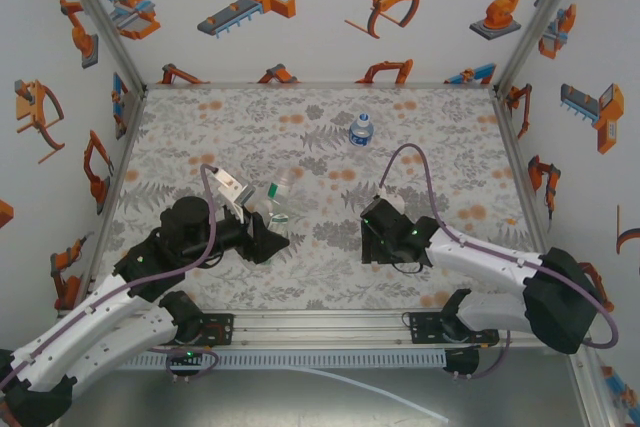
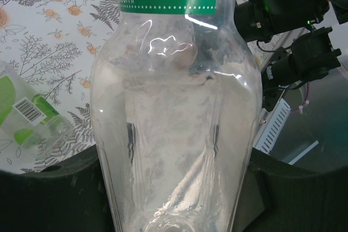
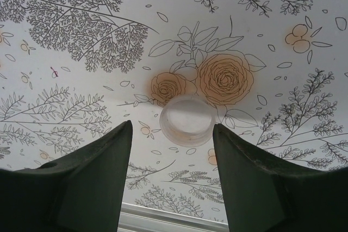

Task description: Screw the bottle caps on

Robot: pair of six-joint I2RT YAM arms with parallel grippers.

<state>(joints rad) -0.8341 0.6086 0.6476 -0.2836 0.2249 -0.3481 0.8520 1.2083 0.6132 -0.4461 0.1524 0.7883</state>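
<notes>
My left gripper (image 2: 174,199) is shut on a clear bottle with a green label (image 2: 174,107), its dark jaws pressing both sides of the body. From above, this gripper (image 1: 266,237) sits left of centre with the bottle (image 1: 280,192) sticking out beyond it. A second clear bottle with a green and white label (image 2: 24,120) lies on the table to its left. A small blue-labelled bottle (image 1: 361,129) stands far back. My right gripper (image 3: 172,127) is open, low over the table, and a white cap (image 3: 187,120) lies open side up just ahead of its fingertips, untouched.
The flowered table cover (image 1: 440,147) runs to white side walls with robot pictures. A metal rail (image 1: 330,325) crosses the near edge between the arm bases. The right arm (image 2: 288,4) with its green light is close beyond the held bottle.
</notes>
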